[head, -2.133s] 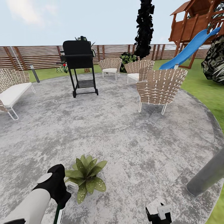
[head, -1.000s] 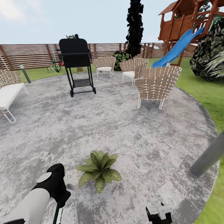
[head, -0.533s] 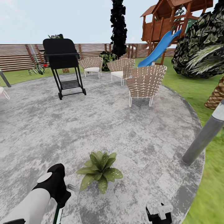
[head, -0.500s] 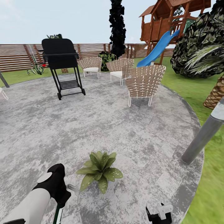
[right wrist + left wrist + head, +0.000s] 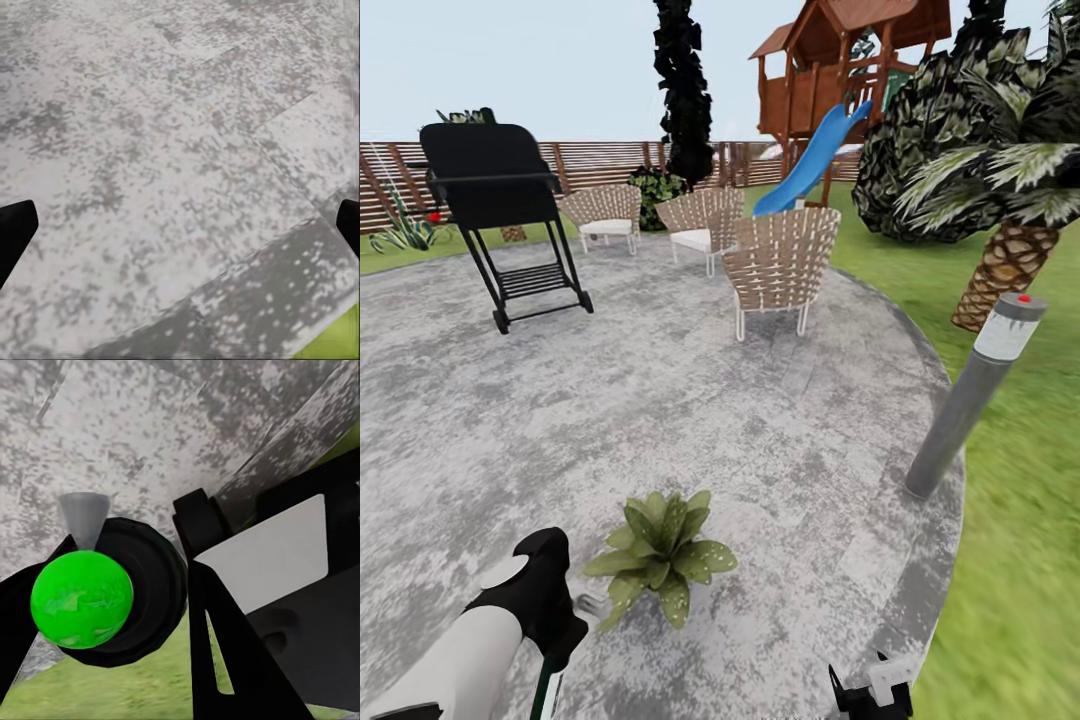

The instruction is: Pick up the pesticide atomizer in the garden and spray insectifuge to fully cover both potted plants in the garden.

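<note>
Pesticide atomizer (image 5: 82, 598), seen in the left wrist view as a bright green ball set in a black round collar with a small grey cone nozzle beside it, is sitting between the black fingers of the left gripper (image 5: 112, 607), which is clamping it on both sides; in the head view a thin green and white stem (image 5: 546, 688) is hanging below the left gripper (image 5: 545, 600) at the near left. One potted plant (image 5: 660, 552), a low rosette of pointed, pale-speckled green leaves, is standing on the round grey stone patio (image 5: 660, 400) just right of that gripper and apart from it. The right gripper (image 5: 875, 690) is showing at the near edge of the head view, and in the right wrist view its two black fingertips (image 5: 15, 229) are lying at opposite sides of the picture, spread wide with nothing but patio paving between them. Farther off on the patio are standing a black barbecue grill (image 5: 500, 215) at the left and three woven chairs (image 5: 778, 262) toward the centre. A grey bollard light (image 5: 972, 395) is leaning at the patio's right edge, where the lawn (image 5: 1020, 560) is beginning. A brown slatted fence (image 5: 610, 165), a wooden play tower with a blue slide (image 5: 810, 160) and a scaly-trunked palm (image 5: 1005, 260) are lying beyond.
</note>
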